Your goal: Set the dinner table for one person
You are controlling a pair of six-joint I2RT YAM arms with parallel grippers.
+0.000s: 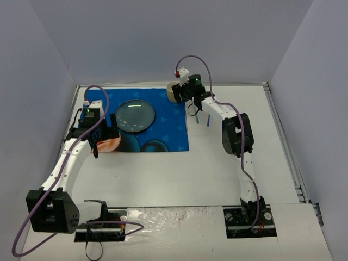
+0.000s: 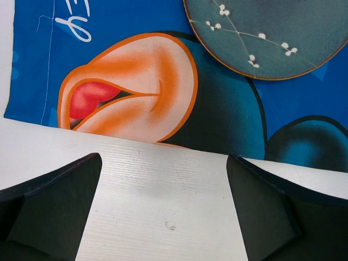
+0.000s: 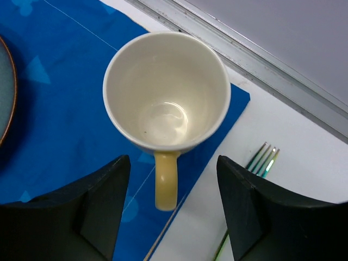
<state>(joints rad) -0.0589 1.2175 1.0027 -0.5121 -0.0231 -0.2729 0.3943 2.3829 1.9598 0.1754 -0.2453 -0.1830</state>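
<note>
A cream mug point(image 3: 167, 89) stands upright and empty on the far right corner of the blue printed mat point(image 1: 152, 138), which lies on the white dinner table point(image 1: 163, 179). My right gripper point(image 3: 173, 174) is open just above it. Its jaws stand either side of the mug's handle point(image 3: 166, 185) without touching it. In the top view the mug point(image 1: 173, 91) shows beside that gripper point(image 1: 182, 93). A grey-blue plate point(image 1: 135, 116) rests on the mat. My left gripper point(image 2: 164, 163) hangs open and empty over bare table at the mat's left front edge point(image 2: 136, 92).
A shiny green fork point(image 3: 263, 159) lies on the table just right of the mat, close to the mug. The table's metal edging point(image 3: 244, 60) and the back wall run right behind the mug. Walls close in both sides.
</note>
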